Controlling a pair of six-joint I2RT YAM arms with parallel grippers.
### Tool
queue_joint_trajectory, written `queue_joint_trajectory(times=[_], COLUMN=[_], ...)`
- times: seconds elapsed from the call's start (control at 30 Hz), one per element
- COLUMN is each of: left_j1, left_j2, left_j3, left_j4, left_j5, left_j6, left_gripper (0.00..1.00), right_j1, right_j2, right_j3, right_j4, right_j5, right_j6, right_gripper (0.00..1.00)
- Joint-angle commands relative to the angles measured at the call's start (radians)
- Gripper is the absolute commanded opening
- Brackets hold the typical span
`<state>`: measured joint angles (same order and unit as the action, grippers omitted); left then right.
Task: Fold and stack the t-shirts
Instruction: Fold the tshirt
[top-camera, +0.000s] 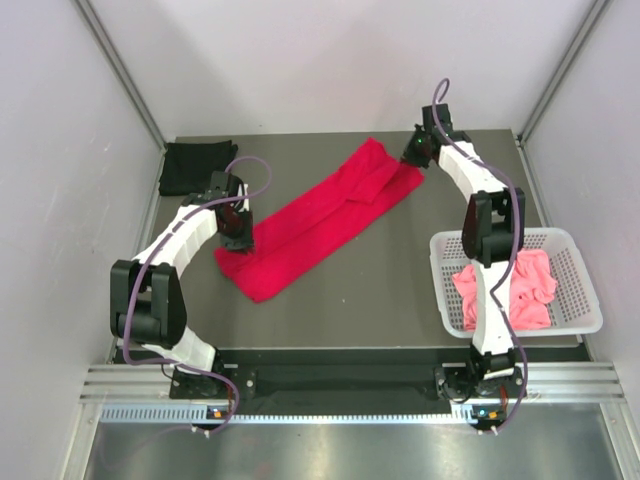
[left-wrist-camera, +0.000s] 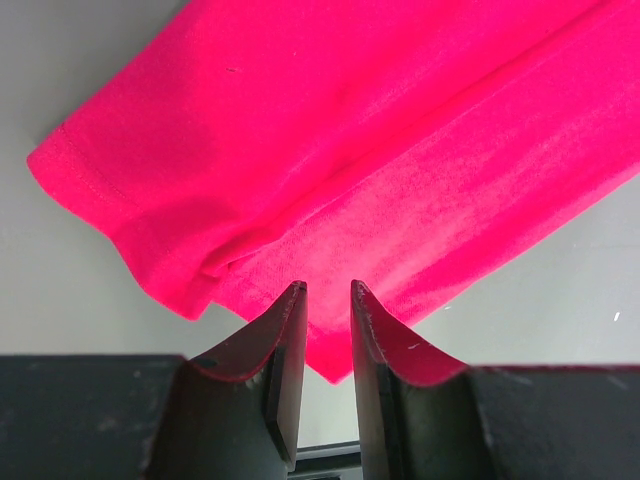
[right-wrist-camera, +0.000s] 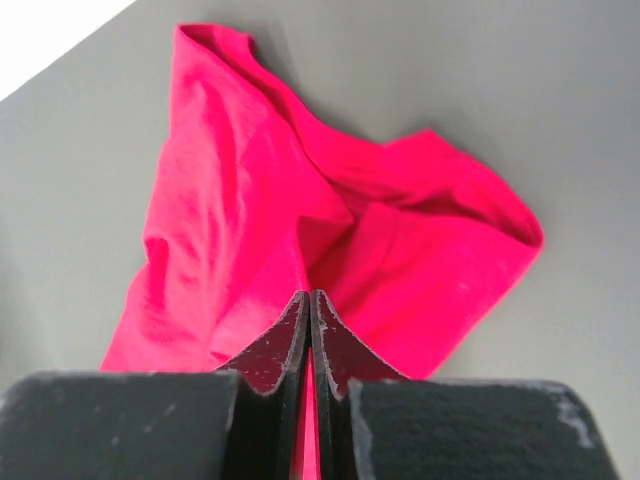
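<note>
Spanning desk (top-camera: 380, 290): bright red cloth t-shirt (top-camera: 320, 220); right fingers (right-wrist-camera: 285, 345) clenched on it, left fingers (left-wrist-camera: 285, 340) grip unclear; white lattice basket (top-camera: 572, 270) aside.

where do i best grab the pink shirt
Probably a raised fold near the middle of the pink shirt, coming straight down from above. It lies crumpled in the basket, whose walls stand all round it and block a sideways approach, and no hem or corner lies flat to pinch.

bright red cloth t-shirt (top-camera: 320, 225) lies diagonally, left gripper (top-camera: 240, 243) at its near end, right gripper (top-camera: 413, 160) at the far end. folded black cloth shirt (top-camera: 197, 166) sits far left.
</note>
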<state>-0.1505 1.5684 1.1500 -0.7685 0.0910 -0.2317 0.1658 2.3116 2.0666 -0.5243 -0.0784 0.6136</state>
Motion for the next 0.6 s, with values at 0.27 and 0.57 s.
queue_joint_trajectory(times=[0.27, 0.57], left_j1=[-0.001, -0.001], left_j2=[-0.039, -0.034], left_j3=[-0.001, -0.001], left_j4=[0.029, 0.031], left_j5=[0.019, 0.030], left_j6=[0.017, 0.015], left_gripper=[0.29, 0.29], right_j1=[-0.005, -0.009], right_j2=[-0.142, -0.182], right_j3=[-0.167, -0.224], right_j4=[-0.029, -0.029], right_j5=[0.032, 0.098], right_j6=[0.049, 0.009], right_gripper=[0.00, 0.00])
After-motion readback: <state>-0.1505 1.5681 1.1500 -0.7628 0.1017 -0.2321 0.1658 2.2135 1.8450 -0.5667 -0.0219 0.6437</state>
